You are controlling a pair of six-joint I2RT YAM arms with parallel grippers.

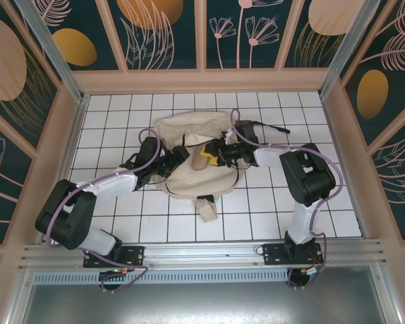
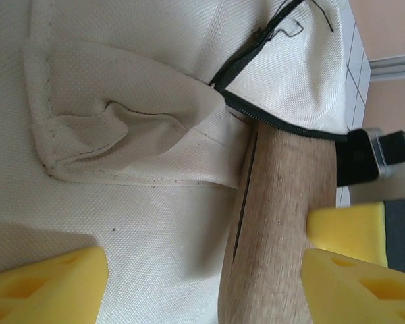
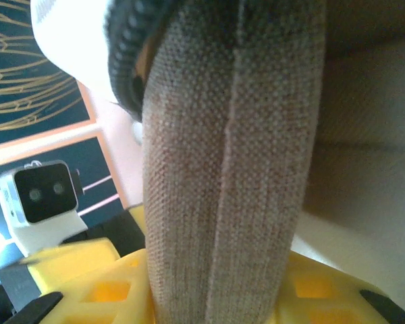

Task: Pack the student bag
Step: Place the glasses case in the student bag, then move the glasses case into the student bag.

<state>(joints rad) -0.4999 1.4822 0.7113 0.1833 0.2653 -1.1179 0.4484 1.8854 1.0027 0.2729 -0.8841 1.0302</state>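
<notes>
The student bag (image 1: 189,138) is a beige canvas backpack lying flat mid-table. Its dark zipper (image 2: 283,125) is parted. A tan, rounded fabric pouch (image 1: 201,160) pokes into that opening. My right gripper (image 1: 217,154) is opening around the pouch (image 3: 229,169), whose woven cloth sits between the yellow pads (image 3: 88,283). My left gripper (image 2: 202,290) hovers open over the bag's front pocket (image 2: 121,128). The pouch (image 2: 283,223) lies just inside its right finger (image 2: 358,283), and bare canvas lies toward the other finger. The pouch's far end is hidden inside the bag.
A beige loop (image 1: 208,210) and a black buckle (image 1: 204,198) trail from the bag toward the near edge. White tiled table (image 1: 270,216) spreads to either side. Wooden walls (image 1: 202,79) close in the back and both sides.
</notes>
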